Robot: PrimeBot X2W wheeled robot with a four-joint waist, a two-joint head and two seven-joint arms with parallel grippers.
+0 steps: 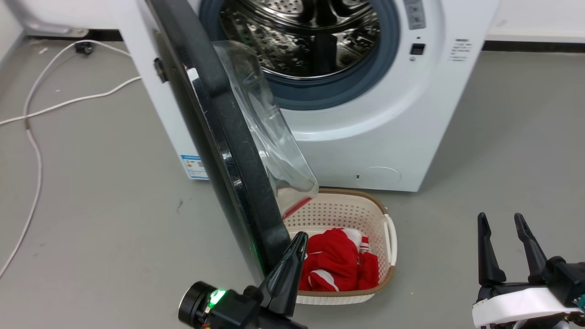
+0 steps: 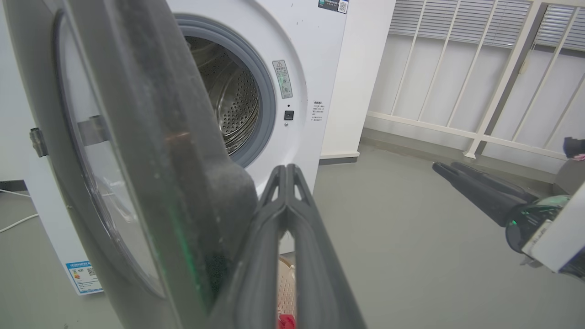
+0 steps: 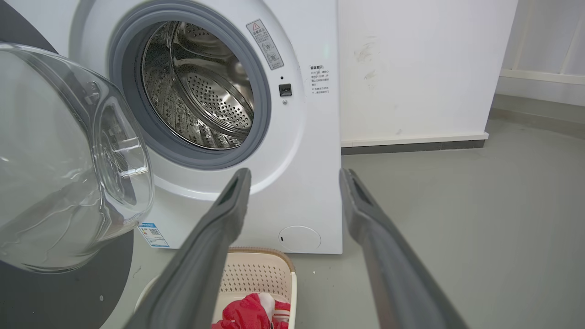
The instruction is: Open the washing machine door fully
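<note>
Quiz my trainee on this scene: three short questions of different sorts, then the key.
1. True or false: the right tool is open and apart from the door.
2. The left tool is: A open, B shut, C holding clothes.
3. Fill in: the basket holds ___ clothes.
Key: 1 true; 2 B; 3 red.

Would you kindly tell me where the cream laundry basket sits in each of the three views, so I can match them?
Head view: laundry basket lower centre, right of the washing machine door.
Left wrist view: laundry basket a sliver at bottom centre.
Right wrist view: laundry basket at bottom edge, left of centre.
Shared landmark: small black square right of the drum.
</note>
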